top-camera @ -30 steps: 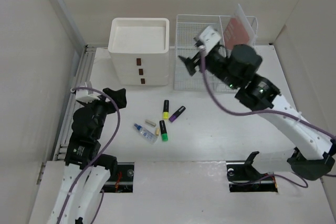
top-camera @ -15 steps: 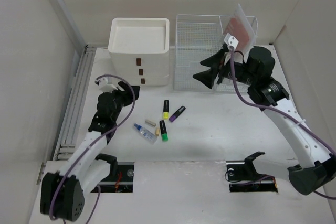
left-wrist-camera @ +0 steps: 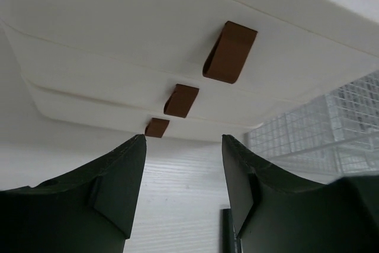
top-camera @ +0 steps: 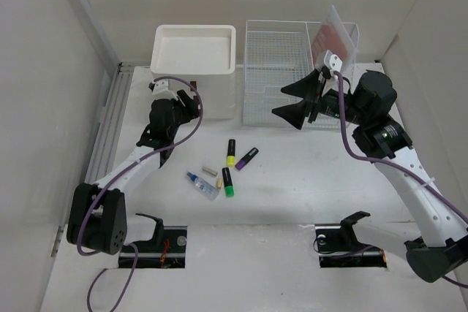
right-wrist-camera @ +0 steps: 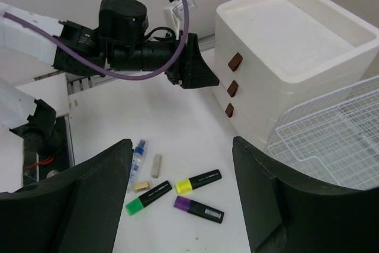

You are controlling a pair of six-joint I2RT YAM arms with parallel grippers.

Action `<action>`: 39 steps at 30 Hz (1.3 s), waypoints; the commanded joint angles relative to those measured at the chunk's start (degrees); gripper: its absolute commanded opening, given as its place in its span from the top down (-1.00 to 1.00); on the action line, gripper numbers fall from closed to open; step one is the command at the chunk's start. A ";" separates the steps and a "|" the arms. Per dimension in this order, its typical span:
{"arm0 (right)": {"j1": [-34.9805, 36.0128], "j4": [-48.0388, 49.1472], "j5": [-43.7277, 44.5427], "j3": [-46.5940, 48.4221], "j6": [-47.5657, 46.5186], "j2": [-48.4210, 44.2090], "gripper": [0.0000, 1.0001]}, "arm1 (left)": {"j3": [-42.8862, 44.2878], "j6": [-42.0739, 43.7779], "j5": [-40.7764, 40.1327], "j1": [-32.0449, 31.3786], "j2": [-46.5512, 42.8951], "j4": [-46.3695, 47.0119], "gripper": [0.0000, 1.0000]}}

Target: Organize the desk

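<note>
Left gripper [left-wrist-camera: 183, 146] with dark jaws partly apart and nothing between them, pointed at the front of a cream plastic drawer box [top-camera: 191, 78] and close to it. Ahead of the jaws in the left wrist view, three brown tab handles [left-wrist-camera: 230, 51] stacked on the drawer fronts, none touched.

Right gripper [right-wrist-camera: 180, 146] spread wider, likewise empty, raised and seen from above across the front of a white wire-mesh rack [top-camera: 274, 56]. At the rack's far right corner, a clear plastic sleeve with a reddish card [top-camera: 333, 38] standing tilted.

Underneath it all, the large matte white desk [top-camera: 307, 173], filling the floor of the top view, with a grey metal rail [top-camera: 110, 129] along its left edge.

Loose on the desk between the two arms, in front of the drawer box:
- a black marker with a yellow cap [top-camera: 231, 153], just beside a black marker with a purple cap [top-camera: 246, 158]
- nearer the bases, a black marker with a green cap [top-camera: 227, 182]
- left of that, a small clear bottle with a blue cap [top-camera: 201, 185]
- two short beige pieces [top-camera: 210, 170], too small to identify
</note>
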 commanded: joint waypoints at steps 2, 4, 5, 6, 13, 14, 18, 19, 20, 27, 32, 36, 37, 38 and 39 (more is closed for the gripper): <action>-0.21 2.51 -1.36 -0.05 0.67 0.39 -0.46 | 3.06 5.11 -1.97 -0.07 2.85 1.38 -0.01; -0.21 2.51 -1.36 -0.05 0.67 0.40 -0.46 | 2.54 5.11 -1.97 -0.07 3.47 2.26 -0.01; -0.21 2.51 -1.36 -0.05 0.67 0.92 -0.46 | 2.53 5.11 -1.97 -0.07 3.99 3.73 -0.01; -0.21 2.51 -1.36 -0.05 0.67 0.93 -0.46 | 2.53 5.81 -1.97 -0.07 4.61 3.75 -0.01; -0.21 2.51 -1.36 -0.58 0.67 1.45 -0.46 | 2.00 6.43 -0.91 -0.07 7.07 7.97 -0.01; -0.21 2.51 -1.36 -0.58 0.15 1.45 -0.46 | 2.00 6.43 -0.30 -0.07 7.94 8.58 -0.01; -0.21 2.51 -1.36 -0.58 0.14 1.98 -0.46 | 3.15 6.43 0.32 -0.07 9.53 9.11 -0.01; -0.21 2.51 -1.36 -0.58 0.14 1.98 -0.46 | 3.75 6.43 0.84 -0.07 10.14 9.11 -0.01; -0.21 2.51 -1.36 -0.58 0.14 1.98 -0.46 | 3.76 6.43 0.85 -0.07 10.76 9.11 -0.01; -0.21 2.51 -1.88 -0.58 -0.38 2.51 -0.46 | 3.76 6.96 0.85 -0.07 11.29 10.77 -0.01; -0.21 2.51 -1.88 -0.58 -0.38 2.51 -0.46 | 3.76 8.01 0.85 -0.07 11.29 11.83 -0.01; -0.21 2.51 -1.88 -0.58 -0.91 2.51 -0.46 | 4.82 8.53 0.85 -0.07 13.22 12.36 -0.01; -0.21 2.51 -1.88 -0.58 -0.91 2.51 -0.46 | 4.82 8.54 0.85 -0.07 13.22 12.36 -0.01; -0.21 2.51 -1.88 -0.58 -0.91 2.51 -0.46 | 4.82 8.54 0.85 -0.07 13.92 12.36 -0.01; -0.21 2.51 -1.88 -0.58 -0.91 2.51 -0.46 | 4.82 8.54 0.85 -0.07 13.93 12.36 -0.01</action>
